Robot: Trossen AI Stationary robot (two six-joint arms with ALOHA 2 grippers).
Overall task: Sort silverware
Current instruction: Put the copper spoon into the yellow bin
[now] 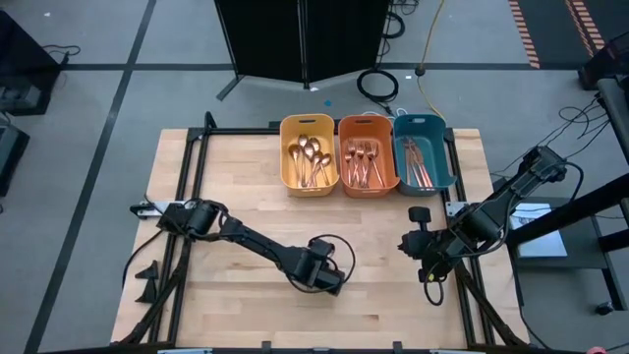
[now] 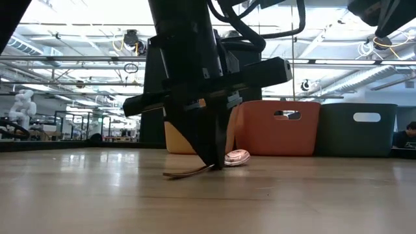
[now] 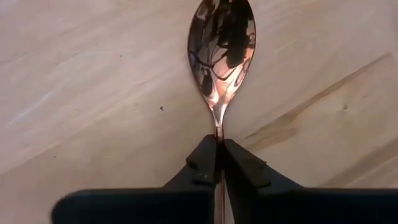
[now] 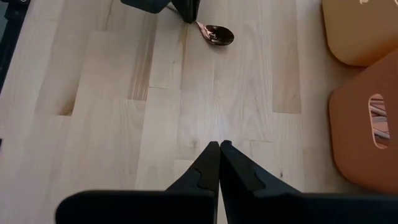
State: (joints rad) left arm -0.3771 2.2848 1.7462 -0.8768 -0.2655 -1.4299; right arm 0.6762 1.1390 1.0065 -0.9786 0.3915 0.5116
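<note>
One copper spoon (image 3: pixel 222 43) lies on the wooden table near its front middle, bowl (image 2: pixel 235 156) toward the bins. My left gripper (image 3: pixel 219 146) stands over it, shut on its handle; it also shows in the high view (image 1: pixel 326 278) and the low view (image 2: pixel 211 162). My right gripper (image 4: pixel 219 146) hangs shut and empty above the table's right part (image 1: pixel 408 243). More silverware lies in three bins at the far edge: spoons in the yellow bin (image 1: pixel 309 152), forks in the orange bin (image 1: pixel 367 154), knives in the teal bin (image 1: pixel 423 152). My left gripper pinches the spoon's handle (image 3: pixel 218 132) just behind the bowl between its two fingers (image 3: pixel 205 160). The fingers come steeply from above, one on each side of the handle. The spoon lies on the table, bowl and handle end (image 2: pixel 179 173) both down.
The three bins stand side by side at the table's far edge. A black frame (image 1: pixel 192 197) runs along the table's left side. Bare wood (image 4: pixel 155 124) lies between the spoon and my right gripper.
</note>
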